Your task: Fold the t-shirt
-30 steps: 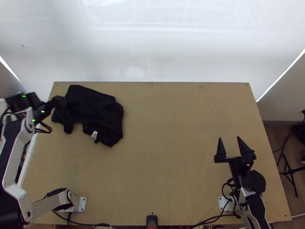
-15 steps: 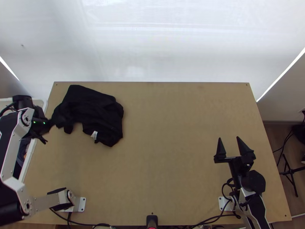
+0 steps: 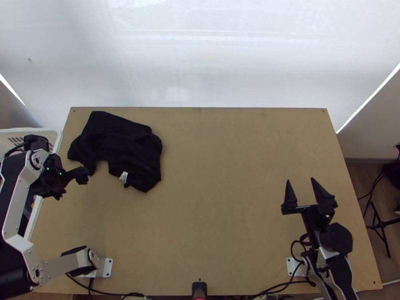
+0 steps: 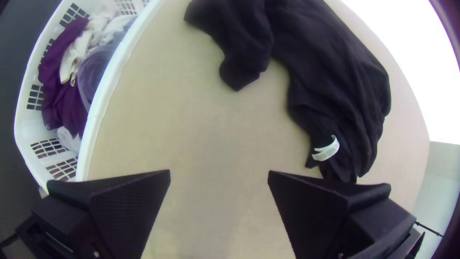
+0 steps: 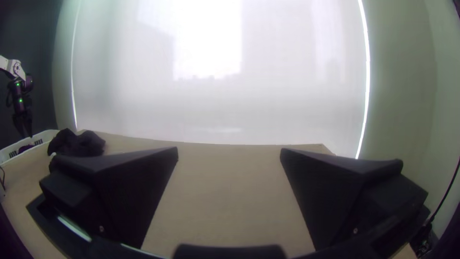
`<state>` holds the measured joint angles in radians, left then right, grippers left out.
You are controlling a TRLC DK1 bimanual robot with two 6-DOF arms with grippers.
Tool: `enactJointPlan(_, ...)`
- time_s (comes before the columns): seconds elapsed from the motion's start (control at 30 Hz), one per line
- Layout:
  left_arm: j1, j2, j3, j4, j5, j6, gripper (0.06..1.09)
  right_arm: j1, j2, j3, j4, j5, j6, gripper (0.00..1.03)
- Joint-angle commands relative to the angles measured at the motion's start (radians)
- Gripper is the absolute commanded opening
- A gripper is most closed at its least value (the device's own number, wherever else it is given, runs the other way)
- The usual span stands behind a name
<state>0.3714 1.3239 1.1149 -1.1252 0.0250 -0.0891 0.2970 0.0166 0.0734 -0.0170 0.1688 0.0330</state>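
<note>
One white label (image 3: 124, 176), whose writing is too small to tell, is on the one black t-shirt (image 3: 125, 145), which lies bunched on the far left part of the desk (image 3: 215, 200). The left gripper (image 3: 72, 186) is released, near this t-shirt and the one white basket (image 4: 97, 112) with purple and white clothes (image 4: 61, 93). The right gripper (image 3: 300, 180), also released, is over the desk's right part

a robotics lab, it seems: mounted arms (image 3: 21, 192), a wooden table (image 3: 215, 200), cables (image 3: 295, 282) near its edge.
</note>
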Motion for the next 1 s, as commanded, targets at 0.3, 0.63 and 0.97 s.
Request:
enactJointPlan(0.3, -0.081, -0.049, -0.081, 0.094, 0.030, -0.098, 1.05, 0.122, 0.924, 0.861, -0.574, -0.120, 0.068, 0.99)
enactJointPlan(0.63, -0.112, -0.054, -0.070, 0.137, 0.066, -0.124, 1.05, 0.493, 1.413, 1.438, -0.929, -0.147, -0.199, 0.99)
enactJointPlan(0.97, -0.121, -0.069, -0.075, 0.191, 0.066, -0.144, 1.05, 0.669, 1.924, 1.990, -1.005, -0.180, -0.265, 0.92)
